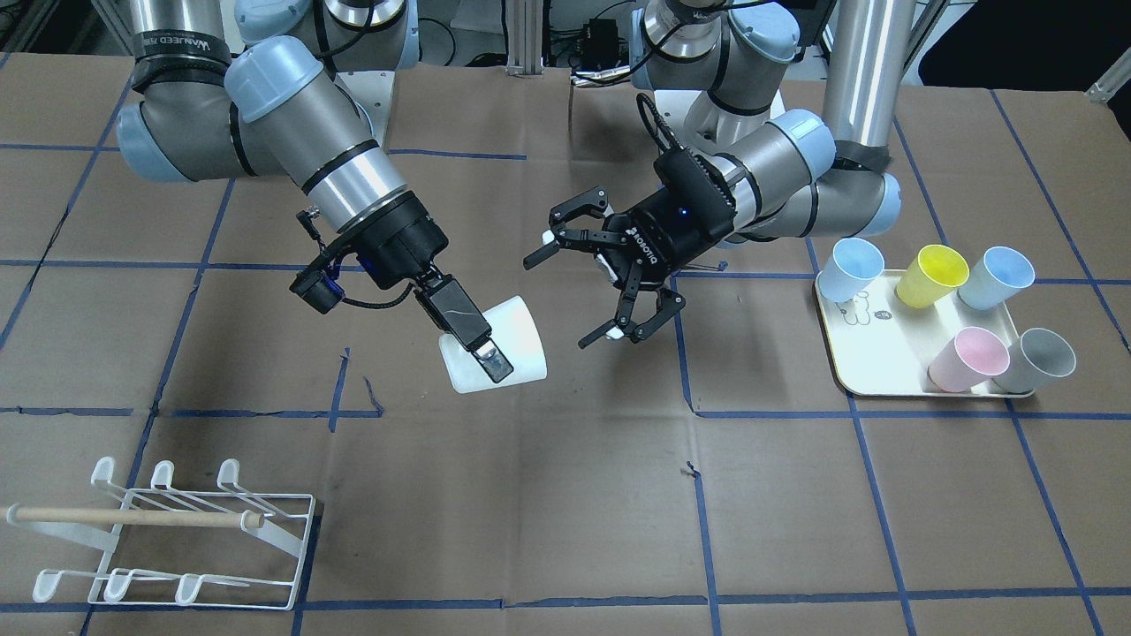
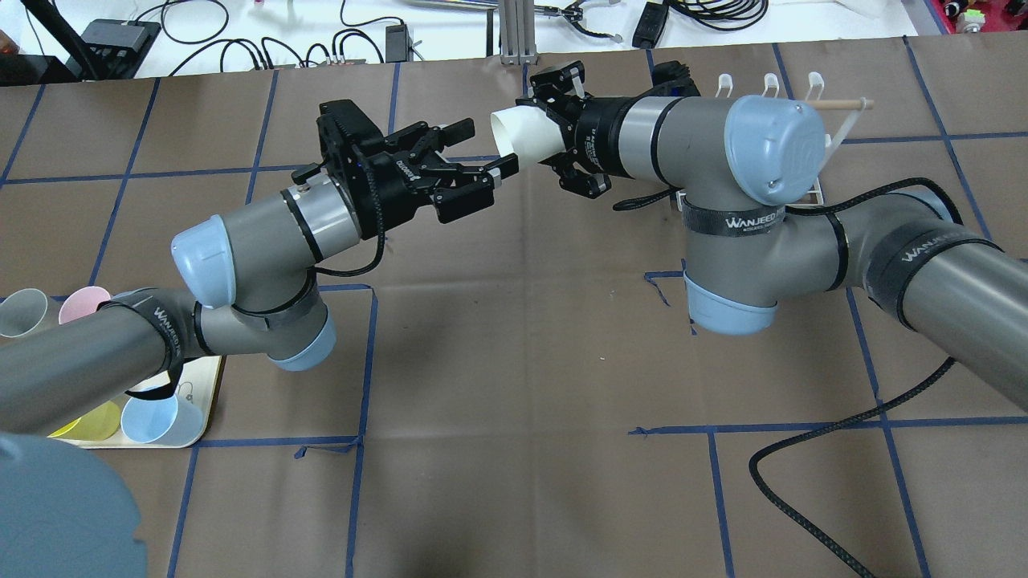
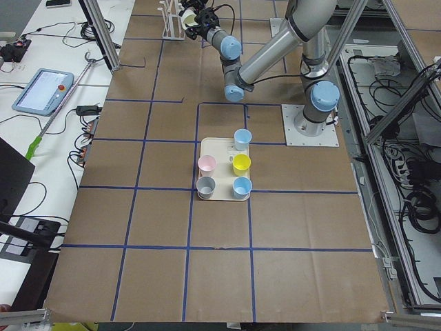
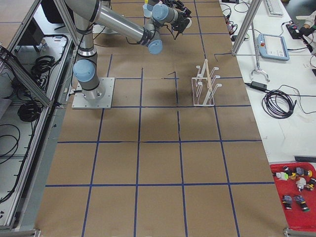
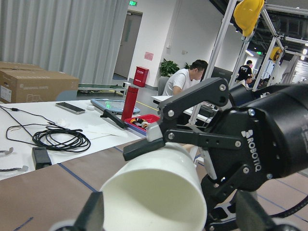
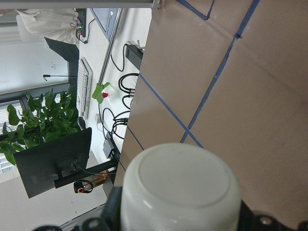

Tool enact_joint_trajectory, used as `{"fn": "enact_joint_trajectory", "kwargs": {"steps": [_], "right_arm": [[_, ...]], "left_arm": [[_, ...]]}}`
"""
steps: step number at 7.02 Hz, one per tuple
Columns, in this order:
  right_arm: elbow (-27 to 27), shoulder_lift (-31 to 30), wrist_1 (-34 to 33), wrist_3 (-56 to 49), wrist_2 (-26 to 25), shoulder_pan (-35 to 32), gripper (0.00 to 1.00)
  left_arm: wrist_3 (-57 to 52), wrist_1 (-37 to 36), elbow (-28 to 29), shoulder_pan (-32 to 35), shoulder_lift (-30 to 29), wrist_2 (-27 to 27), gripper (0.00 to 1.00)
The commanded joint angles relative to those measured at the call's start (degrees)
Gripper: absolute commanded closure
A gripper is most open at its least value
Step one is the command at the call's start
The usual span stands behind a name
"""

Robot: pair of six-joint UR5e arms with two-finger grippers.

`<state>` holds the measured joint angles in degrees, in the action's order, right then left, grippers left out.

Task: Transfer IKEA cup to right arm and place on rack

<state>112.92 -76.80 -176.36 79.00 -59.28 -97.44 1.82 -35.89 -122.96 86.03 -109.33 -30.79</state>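
Note:
The white IKEA cup [image 1: 521, 340] hangs tilted above the table's middle, held by my right gripper [image 1: 495, 364], whose flat grey-padded fingers are shut on its wall. In the overhead view the cup [image 2: 526, 132] points its mouth at my left gripper [image 2: 482, 152]. That two-fingered ROBOTIQ claw [image 1: 574, 283] is spread open and empty, a short gap from the cup. The left wrist view shows the cup [image 5: 159, 192] close up with the right gripper's fingers on it. The right wrist view shows the cup's base [image 6: 180, 187]. The white wire rack [image 1: 177, 530] with its wooden dowel stands on the right arm's side.
A cream tray [image 1: 870, 362] on the left arm's side holds several coloured cups standing upright: two blue, a yellow, a pink and a grey one. The right arm partly hides the rack [image 2: 811, 88] in the overhead view. Brown paper with blue tape lines covers the table.

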Motion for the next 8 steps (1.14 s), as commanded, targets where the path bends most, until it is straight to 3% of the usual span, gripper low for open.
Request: {"fn": "enact_joint_trajectory", "kwargs": {"steps": [1,2,3,4,5,7,8], "right_arm": [[-0.2,0.4,-1.0,-0.4,0.1,2.0,0.60],[-0.4,0.2,-1.2,-4.3,0.0,4.4,0.60],[-0.4,0.2,-1.1,-14.9,-0.4,6.6,0.60],[-0.4,0.0,-1.2,-23.5,-0.7,8.1,0.61],[-0.6,0.1,-1.3,-31.6,-3.1,9.3,0.68],[-2.2,0.2,-1.9,-50.2,-8.3,11.4,0.81],[-2.8,0.6,-6.5,-59.0,-11.2,12.4,0.84]], "left_arm": [[0.0,0.9,-2.0,-7.3,3.1,4.2,0.03],[0.1,2.6,-1.6,-7.5,3.0,3.5,0.03],[0.1,6.9,-0.2,-7.5,3.6,0.9,0.04],[0.1,12.5,3.2,-6.9,3.3,-6.8,0.04],[0.1,19.0,5.5,-6.6,3.3,-11.0,0.04],[0.1,34.5,9.6,-2.6,3.6,-30.9,0.04],[0.1,46.4,13.1,0.8,4.2,-42.1,0.04]]}}
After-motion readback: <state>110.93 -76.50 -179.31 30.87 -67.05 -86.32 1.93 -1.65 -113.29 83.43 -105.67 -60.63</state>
